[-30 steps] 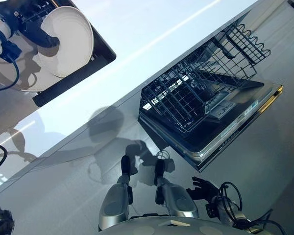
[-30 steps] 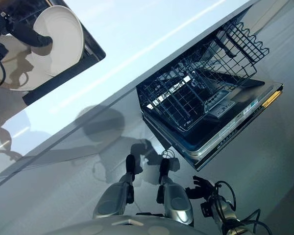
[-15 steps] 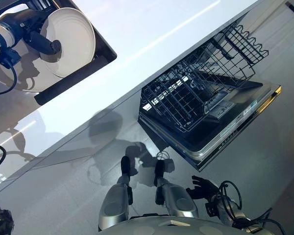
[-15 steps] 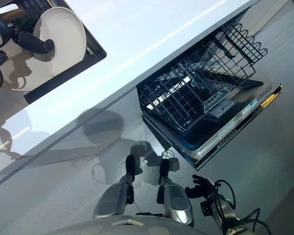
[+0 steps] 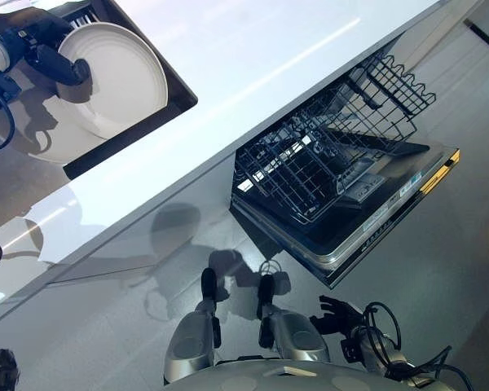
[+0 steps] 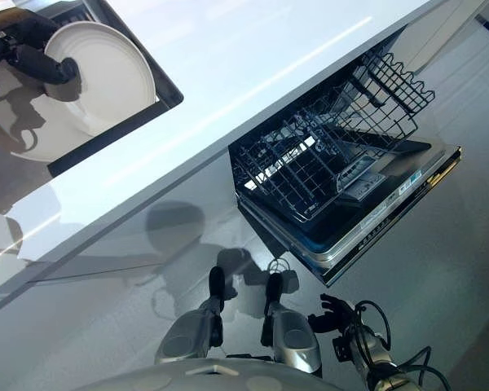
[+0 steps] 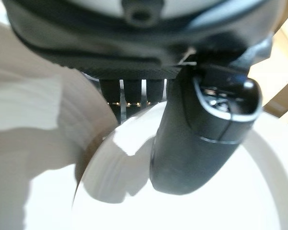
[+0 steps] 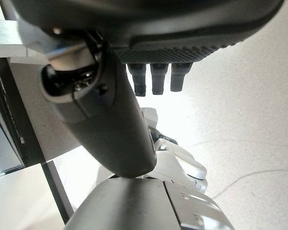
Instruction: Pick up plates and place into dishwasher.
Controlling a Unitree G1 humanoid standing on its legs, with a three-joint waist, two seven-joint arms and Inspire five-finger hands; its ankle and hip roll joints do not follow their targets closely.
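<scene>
The left robot hand is closing on a white plate at ten o'clock, the dishwasher rack not yet loaded.

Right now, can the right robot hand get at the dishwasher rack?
Probably yes. The right robot hand hangs low and empty, fingers relaxed, and nothing stands between it and the pulled-out dishwasher rack. The left robot hand is closing on the white plate.
</scene>
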